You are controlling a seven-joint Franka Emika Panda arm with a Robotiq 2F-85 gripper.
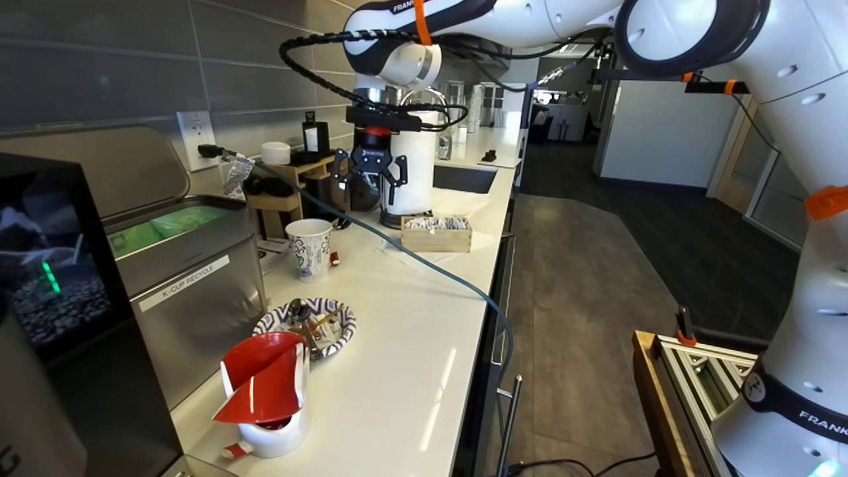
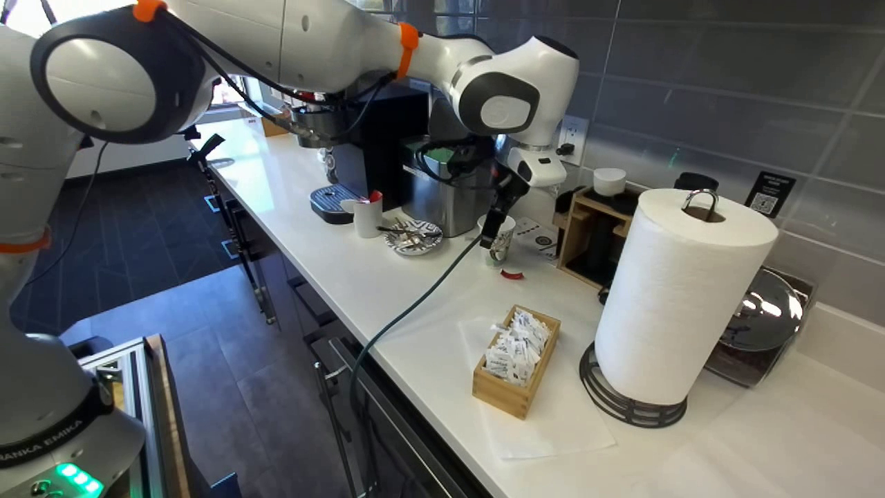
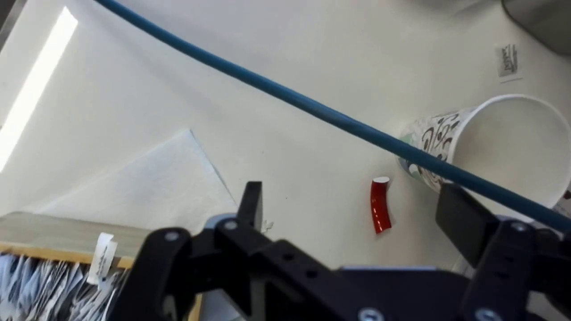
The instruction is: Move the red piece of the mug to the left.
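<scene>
Jaws spread above a red fragment (image 3: 380,206), bare counter (image 1: 397,377) parts the red piece (image 1: 270,389) from the front edge (image 1: 472,384).

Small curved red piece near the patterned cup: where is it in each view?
In an exterior view: red piece left of centre.
In an exterior view: red piece just right of centre.
Wrist view: red piece right of centre, lower half.
Shared landmark: patterned cup, near it.

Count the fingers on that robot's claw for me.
2, spread apart: in the wrist view, one finger of the claw shows toward the wooden packet box, the other finger toward the patterned paper cup. None seems hidden.
</scene>
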